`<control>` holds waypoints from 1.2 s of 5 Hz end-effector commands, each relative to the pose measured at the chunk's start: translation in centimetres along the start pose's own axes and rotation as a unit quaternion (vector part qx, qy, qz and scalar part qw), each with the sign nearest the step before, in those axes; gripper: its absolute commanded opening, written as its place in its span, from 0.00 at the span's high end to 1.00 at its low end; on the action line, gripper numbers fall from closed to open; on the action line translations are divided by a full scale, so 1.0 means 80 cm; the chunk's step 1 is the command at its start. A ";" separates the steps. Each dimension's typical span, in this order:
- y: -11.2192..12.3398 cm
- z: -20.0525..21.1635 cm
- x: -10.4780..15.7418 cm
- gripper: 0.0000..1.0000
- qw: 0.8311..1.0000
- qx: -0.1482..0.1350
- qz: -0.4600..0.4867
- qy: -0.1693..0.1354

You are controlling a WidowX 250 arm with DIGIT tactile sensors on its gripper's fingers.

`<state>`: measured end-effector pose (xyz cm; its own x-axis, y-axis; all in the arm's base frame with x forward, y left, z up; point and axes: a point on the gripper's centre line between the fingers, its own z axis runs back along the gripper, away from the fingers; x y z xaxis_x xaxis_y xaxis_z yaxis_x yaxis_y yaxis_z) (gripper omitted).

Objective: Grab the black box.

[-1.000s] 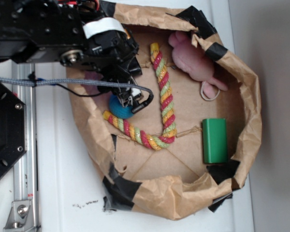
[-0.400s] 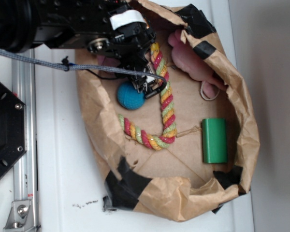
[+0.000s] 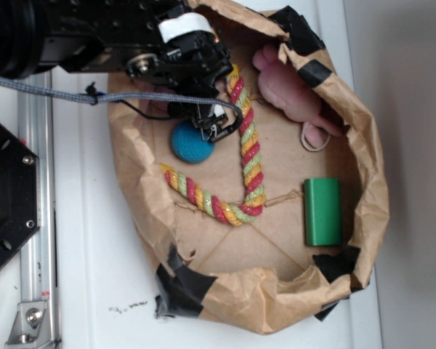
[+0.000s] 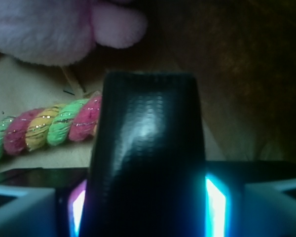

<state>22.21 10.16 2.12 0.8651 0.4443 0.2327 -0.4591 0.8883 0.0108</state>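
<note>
- Sitting upright between the two lit pads, the black box (image 4: pixel 148 158) is clamped in the gripper (image 4: pixel 145 207), jaws pressed to both its sides, which suggests the grab is made.
- Beyond the box lie the rope (image 4: pixel 44 126) and pink plush (image 4: pixel 49 29).
- From outside, the arm hides the box; the blue ball (image 3: pixel 191 141) lies just beside the gripper (image 3: pixel 209 129).
</note>
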 end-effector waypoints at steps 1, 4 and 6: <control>0.025 0.015 -0.006 1.00 1.000 0.002 0.018 -0.005; -0.058 0.088 0.027 1.00 0.984 -0.034 -0.175 0.007; -0.079 0.161 0.029 1.00 0.963 -0.076 -0.260 -0.007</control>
<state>24.50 2.40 13.56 0.9808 -0.0677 0.1827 0.0746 0.9967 -0.0315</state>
